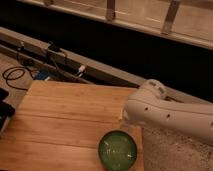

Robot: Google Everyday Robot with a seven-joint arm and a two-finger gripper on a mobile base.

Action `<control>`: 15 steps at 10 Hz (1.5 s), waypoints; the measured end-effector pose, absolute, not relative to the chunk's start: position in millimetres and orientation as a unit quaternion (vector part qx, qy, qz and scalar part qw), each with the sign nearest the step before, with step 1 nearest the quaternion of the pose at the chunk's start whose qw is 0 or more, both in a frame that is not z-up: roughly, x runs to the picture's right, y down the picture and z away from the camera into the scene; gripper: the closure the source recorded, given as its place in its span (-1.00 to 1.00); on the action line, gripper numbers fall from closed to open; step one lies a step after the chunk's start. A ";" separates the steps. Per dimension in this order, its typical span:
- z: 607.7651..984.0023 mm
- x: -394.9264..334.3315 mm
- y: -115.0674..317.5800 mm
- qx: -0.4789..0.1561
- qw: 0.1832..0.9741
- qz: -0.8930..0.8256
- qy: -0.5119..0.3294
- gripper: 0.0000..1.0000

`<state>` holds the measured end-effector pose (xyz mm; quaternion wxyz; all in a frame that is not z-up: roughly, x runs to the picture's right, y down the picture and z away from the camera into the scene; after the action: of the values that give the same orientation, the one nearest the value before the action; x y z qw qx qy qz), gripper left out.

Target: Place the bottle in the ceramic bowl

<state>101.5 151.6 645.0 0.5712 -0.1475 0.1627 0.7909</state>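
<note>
You see the round, glossy dark-green ceramic bowl (118,150) standing on the near right part of the light wooden slatted table (60,120), close to its near edge. Its speckled lighter green inside looks empty; no bottle lies in it, so in my judgement the task is not yet completed.

The large white rounded arm (170,116) of the robot comes in from the right and ends just beyond the far right rim of the bowl. The gripper (131,126) must be at the lower left end of this arm, just above the far edge of the bowl, but the arm's shell covers it. I cannot tell how its fingers are set, or whether they hold something.

The slim white bottle is not visible anywhere on the table or in the bowl (it may be hidden under the arm, in the gripper, but this is only my guess). If that is so, what remains for you is to bring the gripper over the middle of the bowl and let the bottle go there.

At the far left, black cables (20,75) and a small white plug lie beside a grey rail (75,57). No brand, label or writing can be read on anything.
</note>
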 end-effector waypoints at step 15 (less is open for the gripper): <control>670.8 89.5 211.7 -0.185 0.551 0.783 0.221 1.00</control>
<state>89.5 211.7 670.8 0.5513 -0.1849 0.2213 0.7829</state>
